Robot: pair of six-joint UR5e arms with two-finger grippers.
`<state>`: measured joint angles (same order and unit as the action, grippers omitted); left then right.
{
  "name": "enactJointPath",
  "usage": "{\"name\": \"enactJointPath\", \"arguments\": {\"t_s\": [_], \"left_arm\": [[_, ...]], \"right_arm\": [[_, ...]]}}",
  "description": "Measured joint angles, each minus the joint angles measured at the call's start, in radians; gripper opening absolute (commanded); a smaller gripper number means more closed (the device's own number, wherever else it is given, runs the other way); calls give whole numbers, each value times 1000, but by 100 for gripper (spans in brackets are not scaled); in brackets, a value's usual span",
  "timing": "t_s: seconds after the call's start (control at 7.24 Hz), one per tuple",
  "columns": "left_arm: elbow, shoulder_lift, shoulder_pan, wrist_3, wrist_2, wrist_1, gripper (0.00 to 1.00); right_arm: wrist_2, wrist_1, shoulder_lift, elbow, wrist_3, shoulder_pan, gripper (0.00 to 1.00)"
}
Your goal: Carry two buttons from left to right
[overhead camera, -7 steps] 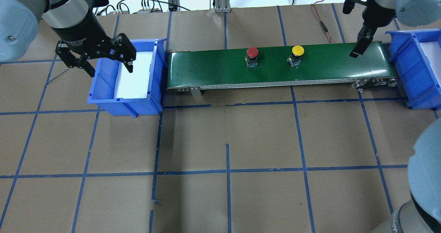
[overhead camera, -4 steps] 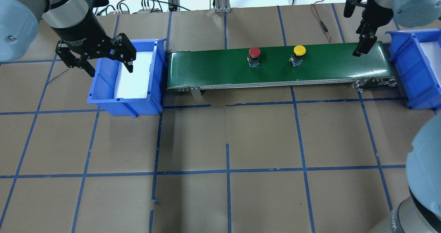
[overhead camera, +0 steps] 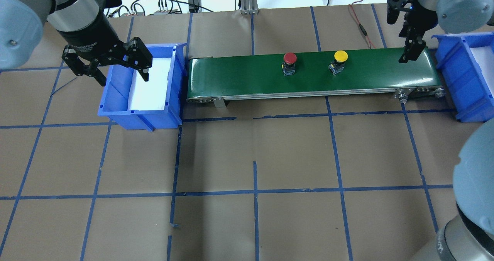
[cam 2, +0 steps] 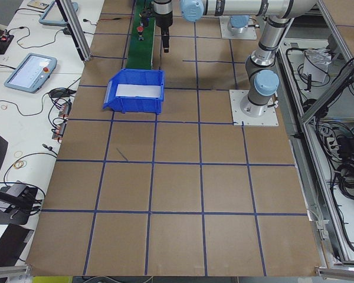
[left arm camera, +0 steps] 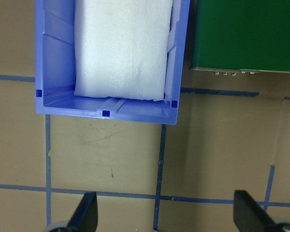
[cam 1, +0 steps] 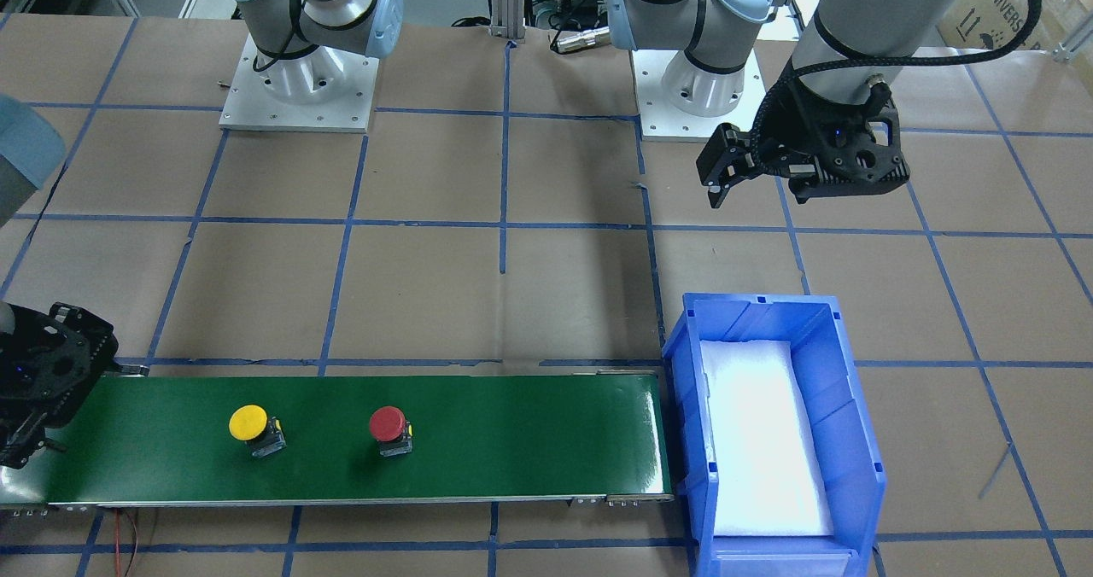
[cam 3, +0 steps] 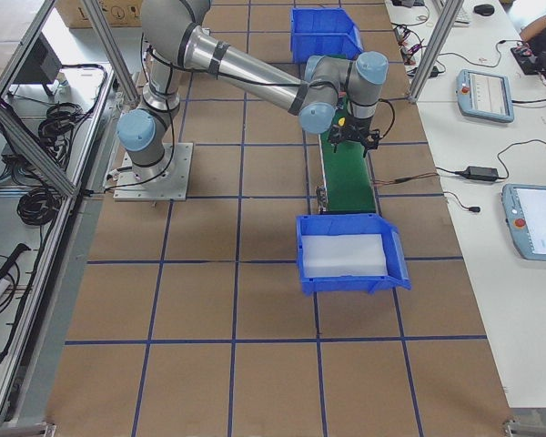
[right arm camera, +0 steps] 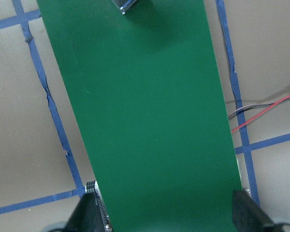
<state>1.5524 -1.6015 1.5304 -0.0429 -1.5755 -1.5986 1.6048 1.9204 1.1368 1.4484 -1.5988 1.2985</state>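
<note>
Two buttons stand upright on the green conveyor belt (overhead camera: pixel 239 75): the red-capped button (overhead camera: pixel 289 58) near the middle and the yellow-capped button (overhead camera: pixel 340 56) to its right. The front-facing view shows the yellow button (cam 1: pixel 248 423) and the red button (cam 1: pixel 387 424) too. My right gripper (overhead camera: pixel 399 37) hovers open over the belt's right end, well right of the yellow button, whose body edge (right arm camera: pixel 123 5) peeks in at the top of the right wrist view. My left gripper (overhead camera: pixel 123 78) hangs open and empty over the near end of the left blue bin (overhead camera: pixel 115 95).
The left bin holds only a white foam pad (left arm camera: pixel 121 48). A second blue bin (overhead camera: pixel 469 75) with foam stands just past the belt's right end. Cables and a red wire (overhead camera: pixel 361 25) lie behind the belt. Brown paper with blue tape lines covers the table.
Both buttons have travelled to the right along the belt. My right gripper has shifted slightly right and away from the robot over the belt's end. The left arm has stayed still.
</note>
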Motion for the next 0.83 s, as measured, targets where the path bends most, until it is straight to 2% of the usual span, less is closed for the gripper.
{"name": "enactJointPath", "arguments": {"t_s": [0.83], "left_arm": [[0, 0, -1, -1, 2, 0, 100]], "right_arm": [[-7, -2, 4, 2, 2, -5, 100]]}}
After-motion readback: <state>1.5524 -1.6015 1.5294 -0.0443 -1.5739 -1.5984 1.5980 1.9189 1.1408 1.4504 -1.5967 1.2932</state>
